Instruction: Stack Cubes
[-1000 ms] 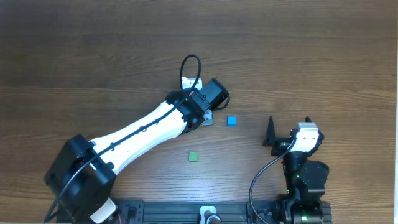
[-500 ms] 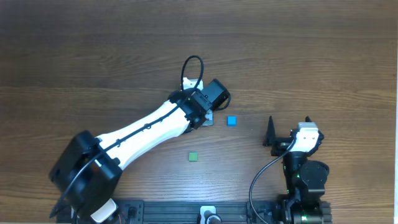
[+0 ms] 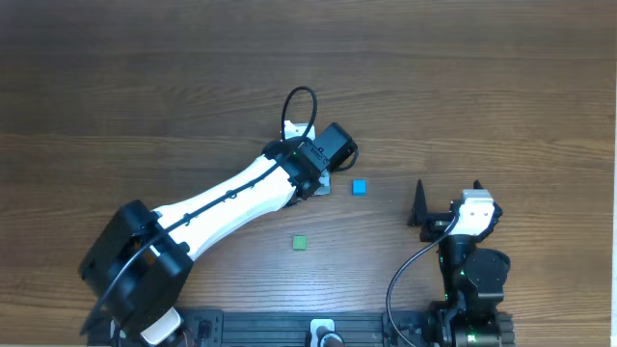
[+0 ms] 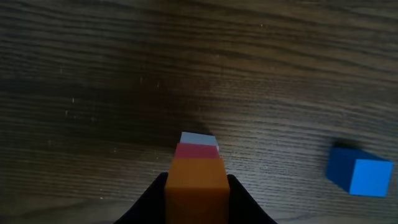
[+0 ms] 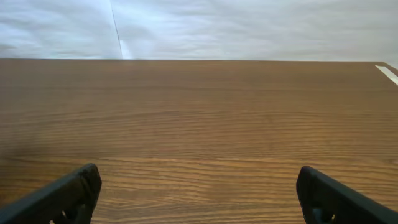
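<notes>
My left gripper (image 4: 196,198) is shut on an orange cube (image 4: 194,180). Just past the orange cube's edge a red cube (image 4: 196,150) and a pale grey cube (image 4: 199,138) show, lined up with it; I cannot tell whether the orange cube touches them. From above, the left gripper (image 3: 320,177) hangs over the table's middle. A blue cube (image 3: 359,187) (image 4: 360,175) lies just to its right. A green cube (image 3: 300,243) lies nearer the front. My right gripper (image 3: 448,202) (image 5: 199,205) stands open at the right, holding nothing.
The brown wooden table (image 3: 145,87) is bare to the back and left. The left arm's white forearm (image 3: 222,207) slants across the front left. A pale wall (image 5: 249,28) rises beyond the table's far edge in the right wrist view.
The left arm's shoulder and forearm have shifted slightly to the right; its gripper with the orange cube has stayed nearly in place. The right arm has not moved.
</notes>
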Available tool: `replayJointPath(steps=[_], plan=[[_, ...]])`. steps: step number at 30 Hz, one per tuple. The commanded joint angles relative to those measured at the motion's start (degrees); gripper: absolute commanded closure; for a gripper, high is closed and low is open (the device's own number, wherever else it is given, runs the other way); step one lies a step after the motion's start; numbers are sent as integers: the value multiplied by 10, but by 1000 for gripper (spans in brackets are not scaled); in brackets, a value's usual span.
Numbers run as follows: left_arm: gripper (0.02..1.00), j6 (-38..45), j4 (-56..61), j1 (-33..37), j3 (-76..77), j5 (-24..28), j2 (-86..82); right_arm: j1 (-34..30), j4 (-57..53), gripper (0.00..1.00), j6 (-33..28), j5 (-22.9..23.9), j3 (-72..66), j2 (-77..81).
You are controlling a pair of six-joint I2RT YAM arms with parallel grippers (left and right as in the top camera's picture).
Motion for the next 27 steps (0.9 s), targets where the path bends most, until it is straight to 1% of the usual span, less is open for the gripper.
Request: replayJointPath(steps=[1,6,9,12,21,22,24,26,27], plan=[[838,-9,2,3,0,-7,12,-3,1,7,-2,-5,-4,-4],[755,-9,2,3,0,-6,12,-3,1,9,-2,-5,-4,-4],[722,-9,2,3,0,-6,12,-4,1,9,-2,-5,-4,-4],[704,-9,2,3,0,-5,12,-4,1,7,-2,-5,-4,-4],[691,-9,2,3,0,-2,12,-3,1,9,-2,-5,-4,-4],[660,-9,2,3,0,-2,12,-3,1,9,-2,-5,-4,-4],[435,-9,8,3,0,-4,12,-4,1,7,-2,-5,-4,-4],[20,-9,16,3,0,-9,12,-3,1,7,-2,-5,-4,-4],[20,-9,20,3,0,-10,12,-4,1,7,-2,-5,-4,-4]])
